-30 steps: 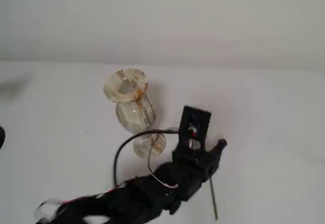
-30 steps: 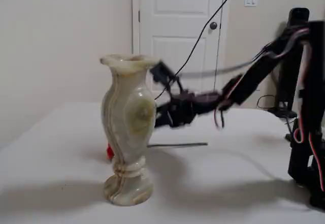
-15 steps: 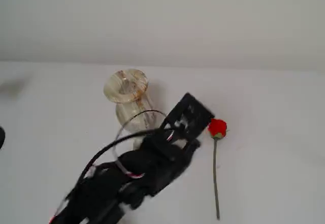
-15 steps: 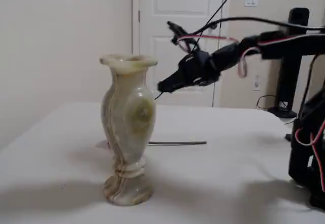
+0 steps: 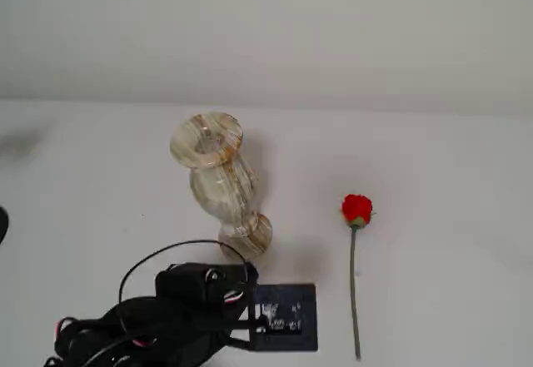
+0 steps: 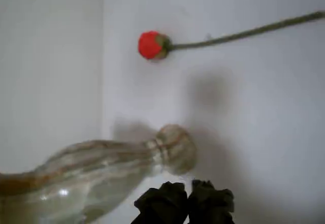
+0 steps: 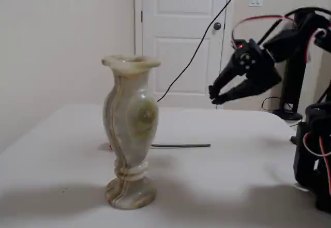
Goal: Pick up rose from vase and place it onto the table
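Note:
The rose lies flat on the white table [image 5: 458,217], its red bud [image 5: 356,209] to the right of the vase [image 5: 215,176] and its stem running toward the near edge. The wrist view shows the rose [image 6: 151,45] from above, with the vase's foot [image 6: 175,148] below it. In the side fixed view the vase [image 7: 130,135] stands upright and hides the bud; only the rose's stem [image 7: 181,146] shows behind it. My gripper [image 7: 214,95] hangs in the air well to the right of the vase, shut and holding nothing. Its dark fingertips [image 6: 165,203] meet at the wrist view's bottom edge.
The arm [image 5: 166,325] is folded at the bottom left of the high fixed view, close to the vase's foot. The arm's base and cables [image 7: 315,150] stand at the right of the side view. A white door [image 7: 181,36] is behind the table.
The gripper was down over the rose a second ago. It has since risen and pulled back toward the base. The rose stays lying on the table, the vase unmoved.

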`<state>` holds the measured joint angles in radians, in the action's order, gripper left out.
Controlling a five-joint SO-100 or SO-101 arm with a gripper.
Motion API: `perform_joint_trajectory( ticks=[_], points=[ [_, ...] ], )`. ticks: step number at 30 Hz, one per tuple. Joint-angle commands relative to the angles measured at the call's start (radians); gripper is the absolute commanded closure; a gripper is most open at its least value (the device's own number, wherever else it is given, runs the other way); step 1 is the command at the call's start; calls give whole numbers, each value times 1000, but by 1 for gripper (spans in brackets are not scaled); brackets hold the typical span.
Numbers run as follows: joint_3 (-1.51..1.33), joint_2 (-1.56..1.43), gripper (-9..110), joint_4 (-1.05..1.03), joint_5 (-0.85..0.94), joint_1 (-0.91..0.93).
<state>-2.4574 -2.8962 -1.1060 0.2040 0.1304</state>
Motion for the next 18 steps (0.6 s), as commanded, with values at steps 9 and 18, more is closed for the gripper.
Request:
perform_joint_trajectory(
  ticks=[9, 18],
  points=[
    [-506, -426, 101, -72, -12, -72],
    [-565, -426, 98, -46, -46, -54]
  ],
)
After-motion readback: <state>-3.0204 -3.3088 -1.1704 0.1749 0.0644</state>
